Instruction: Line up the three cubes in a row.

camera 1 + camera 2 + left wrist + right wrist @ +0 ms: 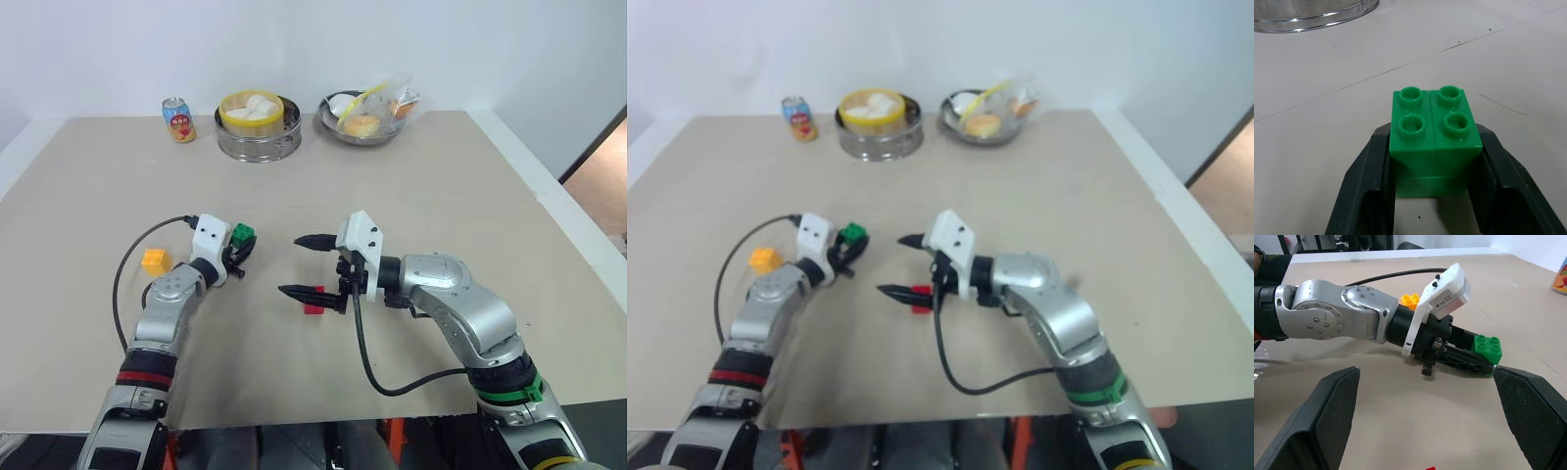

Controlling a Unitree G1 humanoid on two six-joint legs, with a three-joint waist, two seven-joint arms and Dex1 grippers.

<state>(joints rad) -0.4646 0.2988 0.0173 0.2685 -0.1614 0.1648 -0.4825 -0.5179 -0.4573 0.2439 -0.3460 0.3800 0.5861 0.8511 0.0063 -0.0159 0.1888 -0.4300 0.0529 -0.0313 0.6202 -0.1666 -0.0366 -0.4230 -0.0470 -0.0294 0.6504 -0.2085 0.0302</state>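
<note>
- Gripping the green cube [1435,142], the left pincer [238,250] has its two black fingers [1367,191] pressed against opposite side faces; studs face up. Whether the cube rests on the counter [411,186] or is just lifted, cannot tell.
- Right pincer [306,266] stands wide open, holding nothing, pointing across toward the left arm. One fingertip reaches toward the green cube, apart from it; the other lies just beside the red cube [313,308].
- Red cube sits on the counter below the right pincer, partly hidden by it.
- Yellow-orange cube [156,260] sits on the counter on the outer side of the left arm, near the wrist, untouched.
- Key relation: red lies to the robot's right of green and a little nearer the robot; yellow-orange lies to its left. The three are spread roughly across the counter, not yet aligned.
- Judgement: green is likely being carried to a spot in line with red; left arm is the nearer one for yellow-orange as well.
</note>
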